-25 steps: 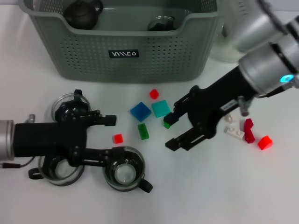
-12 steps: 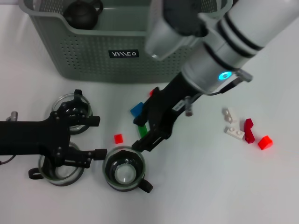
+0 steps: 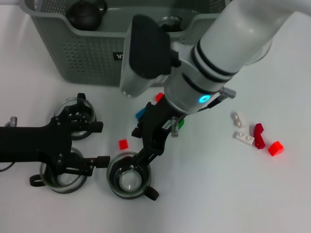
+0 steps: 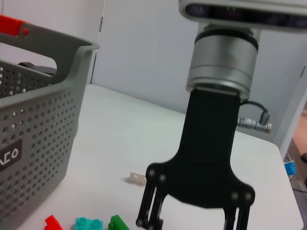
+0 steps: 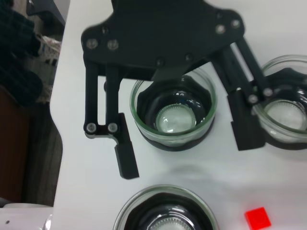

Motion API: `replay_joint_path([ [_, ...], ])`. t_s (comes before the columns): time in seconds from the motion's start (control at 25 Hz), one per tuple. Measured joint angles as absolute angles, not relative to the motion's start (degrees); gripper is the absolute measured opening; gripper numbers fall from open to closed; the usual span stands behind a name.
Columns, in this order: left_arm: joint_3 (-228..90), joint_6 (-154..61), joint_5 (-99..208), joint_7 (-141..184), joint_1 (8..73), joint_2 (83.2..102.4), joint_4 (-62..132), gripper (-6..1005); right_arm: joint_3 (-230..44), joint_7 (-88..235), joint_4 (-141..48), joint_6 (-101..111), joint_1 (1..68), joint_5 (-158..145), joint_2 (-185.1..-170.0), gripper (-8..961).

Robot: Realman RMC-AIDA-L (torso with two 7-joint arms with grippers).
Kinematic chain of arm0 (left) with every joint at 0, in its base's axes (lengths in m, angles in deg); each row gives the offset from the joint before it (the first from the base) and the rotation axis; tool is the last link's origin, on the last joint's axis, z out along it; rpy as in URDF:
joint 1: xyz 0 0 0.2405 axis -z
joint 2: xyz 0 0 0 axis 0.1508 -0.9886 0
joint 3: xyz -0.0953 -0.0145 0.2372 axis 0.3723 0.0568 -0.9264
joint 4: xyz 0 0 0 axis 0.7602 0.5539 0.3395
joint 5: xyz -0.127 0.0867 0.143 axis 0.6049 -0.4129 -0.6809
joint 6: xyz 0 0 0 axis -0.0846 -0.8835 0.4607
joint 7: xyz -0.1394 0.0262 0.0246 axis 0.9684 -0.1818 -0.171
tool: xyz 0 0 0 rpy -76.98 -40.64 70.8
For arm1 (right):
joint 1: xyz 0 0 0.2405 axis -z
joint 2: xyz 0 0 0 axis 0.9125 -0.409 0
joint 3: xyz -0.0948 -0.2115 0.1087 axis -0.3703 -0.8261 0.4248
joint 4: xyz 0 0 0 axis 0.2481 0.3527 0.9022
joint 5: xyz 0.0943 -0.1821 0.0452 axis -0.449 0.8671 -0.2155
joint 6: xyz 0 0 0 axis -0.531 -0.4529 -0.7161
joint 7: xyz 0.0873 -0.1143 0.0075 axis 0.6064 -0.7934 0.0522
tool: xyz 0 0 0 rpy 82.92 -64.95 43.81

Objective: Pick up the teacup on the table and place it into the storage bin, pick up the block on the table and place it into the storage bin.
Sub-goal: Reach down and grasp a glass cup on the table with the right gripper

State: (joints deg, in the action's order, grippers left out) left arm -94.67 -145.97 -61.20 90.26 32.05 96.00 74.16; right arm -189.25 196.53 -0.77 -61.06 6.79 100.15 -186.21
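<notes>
Right now the right gripper [image 3: 146, 145] hangs over the near teacup [image 3: 129, 177], fingers spread wide, one of them over the cup's rim (right wrist view shows the left gripper instead: another cup seen between its fingers [image 5: 125, 155]). Left gripper [image 3: 92, 143] sits at near left, fingers apart, between two other cups [image 3: 75, 114], just left of the near teacup. Storage bin [image 3: 87, 53] stands at the far side. Head view: the arm hides several of the blocks; a red block [image 3: 123, 143] lies left of the right gripper.
</notes>
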Motion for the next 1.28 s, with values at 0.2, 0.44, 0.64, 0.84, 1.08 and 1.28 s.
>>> replay_joint_path([
  [0.2,-94.7,-146.0,-61.2,90.3,32.0,96.05,74.1,861,-193.5,196.8,-0.8,-58.0,6.9,98.1,-186.25,679],
  [0.44,-94.7,-146.0,-61.2,90.3,32.1,96.19,73.9,861,-197.3,196.9,-0.9,-54.3,7.2,97.3,-186.38,678],
  [0.64,-94.7,-146.0,-61.2,90.3,32.1,96.27,73.8,861,-201.1,197.1,-1.6,-50.1,7.3,96.4,-186.48,678],
  [0.84,-94.7,-146.0,-61.2,90.3,32.1,96.35,73.7,860,-203.0,197.2,-2.3,-47.9,7.4,95.8,-186.55,677],
  [1.08,-94.7,-146.0,-61.2,90.3,32.0,96.42,73.6,860,-203.8,197.2,-2.4,-47.0,8.3,95.2,-186.59,675],
  [1.28,-94.7,-146.0,-61.2,90.3,32.0,96.44,73.6,859,-205.1,197.9,-2.4,-45.5,8.9,95.0,-186.6,669],
])
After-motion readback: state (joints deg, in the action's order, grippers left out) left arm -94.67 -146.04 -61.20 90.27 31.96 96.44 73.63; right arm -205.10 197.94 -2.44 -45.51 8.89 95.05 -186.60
